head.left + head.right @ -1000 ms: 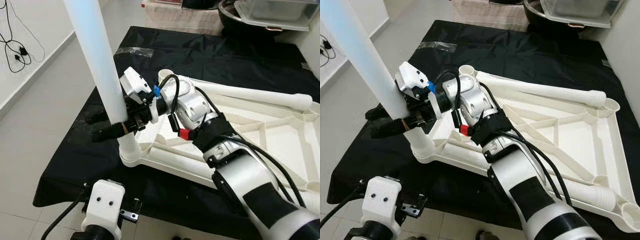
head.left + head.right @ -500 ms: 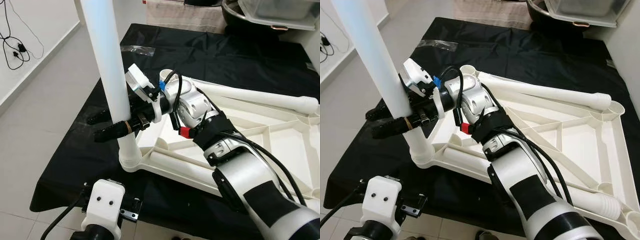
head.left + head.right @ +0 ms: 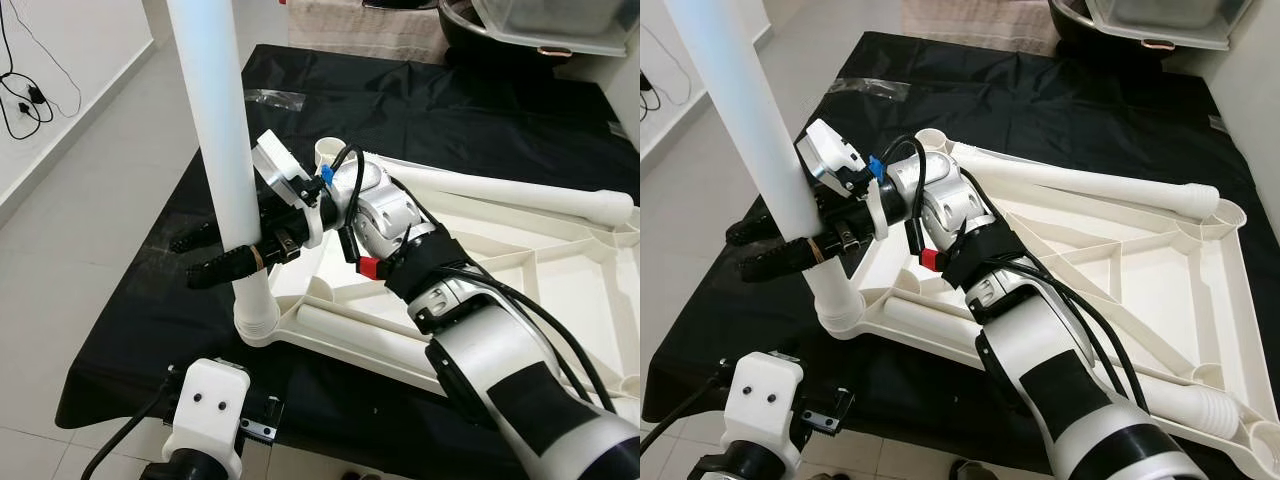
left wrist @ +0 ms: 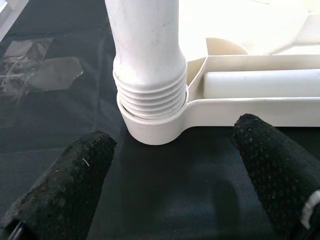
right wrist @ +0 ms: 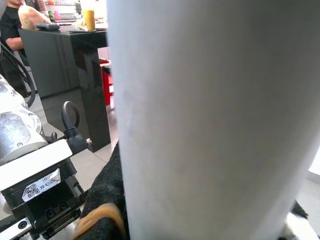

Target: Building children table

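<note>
The white children's table top (image 3: 560, 270) lies upside down on a black cloth. A white leg (image 3: 225, 150) stands nearly upright with its ribbed end (image 4: 150, 95) in the near-left corner socket (image 3: 255, 320). My right gripper (image 3: 195, 260) is shut on the leg just above the socket, its black fingers (image 5: 105, 200) wrapping the tube. My left gripper (image 4: 170, 200) is open and holds nothing. It is low at the table's front edge, facing the socket (image 4: 152, 127) from a short way off. Its wrist (image 3: 205, 410) shows below the corner.
Two more white legs lie on the table top, one along the far side (image 3: 510, 192) and one along the near side (image 3: 360, 340). Bins (image 3: 540, 25) stand at the back. Cables (image 3: 25, 95) hang on the wall to the left. A person (image 5: 12, 15) is in the background.
The leg leaned with its top to the left a second ago and now stands almost vertical in the socket, my right gripper still shut on it. The head camera shifted slightly.
</note>
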